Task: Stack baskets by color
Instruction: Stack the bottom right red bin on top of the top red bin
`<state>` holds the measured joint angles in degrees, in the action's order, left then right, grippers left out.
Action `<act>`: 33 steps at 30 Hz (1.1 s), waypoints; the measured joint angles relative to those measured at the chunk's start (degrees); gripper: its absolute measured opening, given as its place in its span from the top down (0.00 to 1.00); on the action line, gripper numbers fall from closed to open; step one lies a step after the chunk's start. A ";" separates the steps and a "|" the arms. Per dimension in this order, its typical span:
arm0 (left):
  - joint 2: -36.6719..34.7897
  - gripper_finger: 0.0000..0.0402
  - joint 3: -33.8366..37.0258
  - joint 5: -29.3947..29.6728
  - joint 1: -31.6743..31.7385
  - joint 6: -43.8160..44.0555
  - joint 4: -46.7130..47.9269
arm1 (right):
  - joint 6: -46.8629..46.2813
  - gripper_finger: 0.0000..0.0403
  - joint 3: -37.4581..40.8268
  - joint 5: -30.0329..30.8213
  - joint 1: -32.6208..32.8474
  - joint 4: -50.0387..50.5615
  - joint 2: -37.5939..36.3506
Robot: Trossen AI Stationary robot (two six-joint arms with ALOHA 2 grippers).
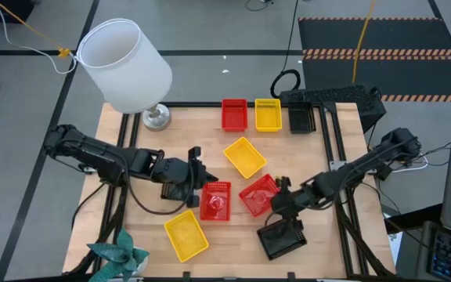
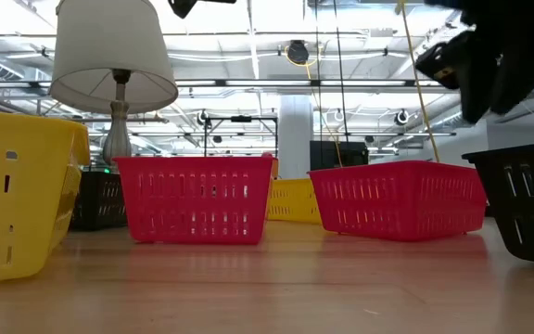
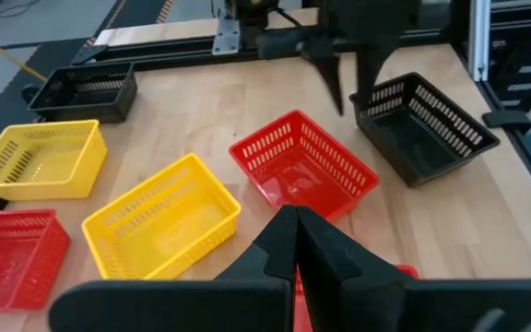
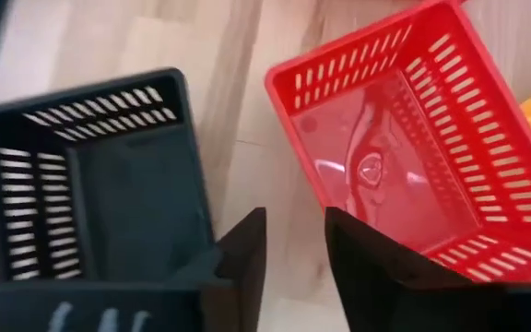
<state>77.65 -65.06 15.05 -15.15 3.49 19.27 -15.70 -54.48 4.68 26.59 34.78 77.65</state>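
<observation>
The right gripper [image 4: 293,244] hangs with fingers parted and empty above the gap between a black perforated plastic basket [image 4: 90,184] near the bench's front edge and a red mesh basket [image 4: 413,138]. The left gripper [image 3: 295,244], pinched closed, hovers mid-bench.

Two dark jointed arms with looping black cables, matte black wedge-shaped fingers [image 4: 247,249]

Grey floor [image 1: 22,86] around the table; bright ceiling lights [image 2: 248,56] overhead.
</observation>
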 joint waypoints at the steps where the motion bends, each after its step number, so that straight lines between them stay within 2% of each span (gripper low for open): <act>1: 0.00 0.98 0.00 -0.02 -0.05 -0.14 -0.02 | 0.83 0.70 0.00 0.05 -0.25 -0.33 0.69; 6: 0.00 0.98 0.00 0.02 0.02 -0.75 -0.02 | 3.80 0.64 0.00 0.02 -1.38 -0.88 2.80; 11: 0.00 0.98 0.00 0.02 -0.01 -0.76 -0.02 | 4.94 0.62 0.00 0.03 -1.92 -1.18 3.31; 27: 0.00 0.98 0.00 0.02 -0.01 -0.74 -0.02 | 10.60 0.62 0.04 1.65 -2.63 -1.64 6.65; 33: 0.00 0.98 0.00 0.04 -0.01 -1.55 -0.02 | 11.97 0.69 0.07 1.51 -3.19 -1.50 6.62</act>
<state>77.65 -65.06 15.09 -15.16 1.93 19.25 -3.73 -54.41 6.20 23.40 33.28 84.27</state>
